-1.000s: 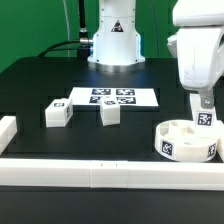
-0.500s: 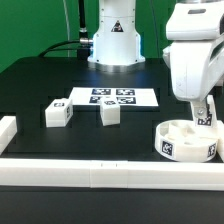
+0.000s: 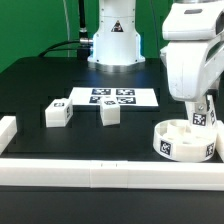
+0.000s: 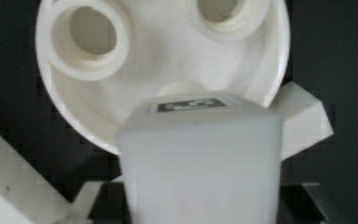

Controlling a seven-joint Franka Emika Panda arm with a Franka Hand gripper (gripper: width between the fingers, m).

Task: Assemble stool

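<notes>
Closest to the exterior camera, the long white front rail (image 3: 100, 176) runs along the edge of the black desk (image 3: 40, 85). A shorter white side rail (image 3: 7, 130) sits at that view's left.

Just behind the front rail, at the exterior view's right, is the thick round white plastic seat (image 3: 178, 146), with black-and-white tags on its wall. My end effector (image 3: 206, 110) hangs right over it and is closed on a small blocky white leg (image 3: 204, 119) that stands upright at the seat's far side. In the wrist view this leg (image 4: 202, 160) fills the foreground, and two round sockets (image 4: 91, 40) in the seat behind it are empty. I cannot tell whether the leg's lower end is fully home in its own socket.

Farther back, toward the exterior view's left, two white blocky loose legs (image 3: 57, 113) (image 3: 110, 112) lie on the desk, well apart from the seat. Beyond them lies the flat white marker board (image 3: 112, 97), then my white base (image 3: 112, 40).

By my reckoning the work is early: one leg is at the seat and perhaps not yet fastened. Two legs remain to fetch and fit, and the stool still has to be stood up.
</notes>
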